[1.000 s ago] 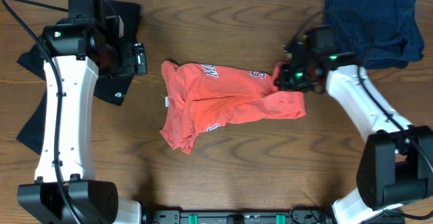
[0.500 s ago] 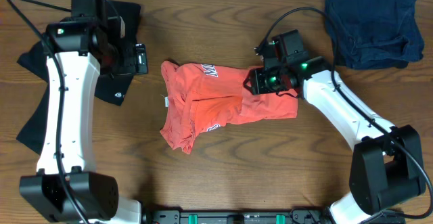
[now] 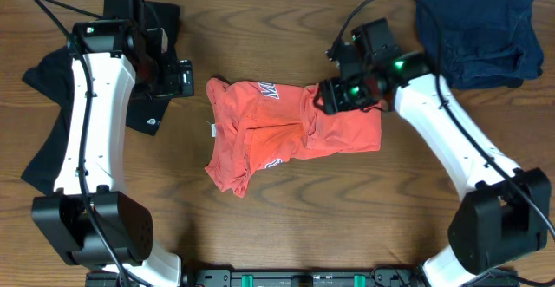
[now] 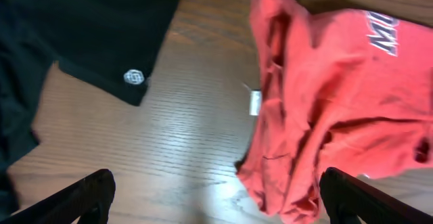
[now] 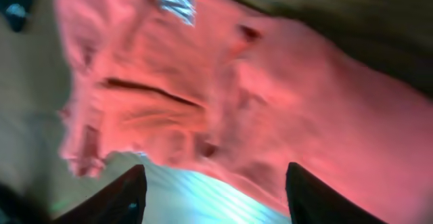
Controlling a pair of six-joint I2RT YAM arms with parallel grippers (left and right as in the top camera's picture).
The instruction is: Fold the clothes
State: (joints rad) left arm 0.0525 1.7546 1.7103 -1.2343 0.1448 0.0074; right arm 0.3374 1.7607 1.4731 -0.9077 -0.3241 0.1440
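Observation:
The coral-red T-shirt (image 3: pixel 260 140) lies crumpled mid-table, with its right side folded in over the middle and white lettering showing near its top edge. My right gripper (image 3: pixel 325 98) hovers open over the shirt's upper right part. In the right wrist view the gripper (image 5: pixel 216 197) has nothing between its fingers, and the shirt (image 5: pixel 270 95) lies below. My left gripper (image 3: pixel 180 77) is wide open just left of the shirt. Its wrist view shows bare wood and the shirt's left part between the fingers. The black garment (image 3: pixel 143 114) with a small white logo lies under the left arm.
The navy garment (image 3: pixel 481 31) sits bunched at the back right corner. The black garment (image 4: pixel 88 28) spreads along the table's left side, reaching towards the left edge. Bare wood shows in front of the shirt, and the arm bases stand at the near edge.
The right gripper carried the shirt's right side leftward over the middle, then opened and let it go. The left arm shifted slightly, still open.

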